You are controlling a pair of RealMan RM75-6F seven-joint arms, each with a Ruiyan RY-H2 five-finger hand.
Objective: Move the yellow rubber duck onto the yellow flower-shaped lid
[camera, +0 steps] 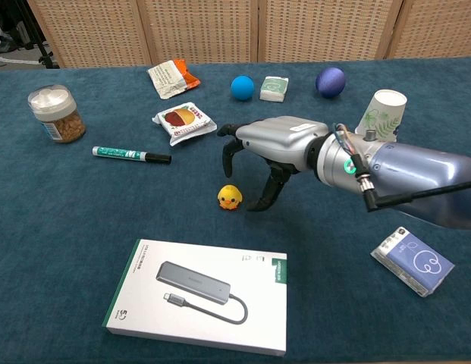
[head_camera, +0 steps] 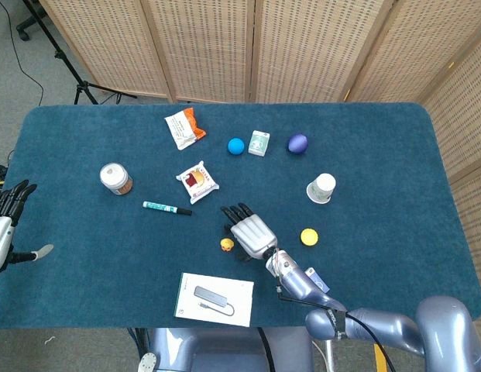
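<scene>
Risk: the right hand (camera: 274,148) hovered just above the yellow rubber duck (camera: 230,197) with nothing in it; if it closed off-centre, the small round toy would likely squirt sideways across the blue cloth, judging by how little of it lay between the digits.
Left hand (head_camera: 4,232): at the table's left edge, spread open, holding nothing, well apart from everything.
Duck: on the cloth just under and left of the right hand's fingertips (camera: 226,155), thumb tip set down close to its right; no contact was visible.
Right hand's spread: wide, arched downward, gripping nothing.
Yellow flower-shaped lid (head_camera: 309,236): well to the right of the fingers, below the paper cup (camera: 381,117), not yet covered.
</scene>
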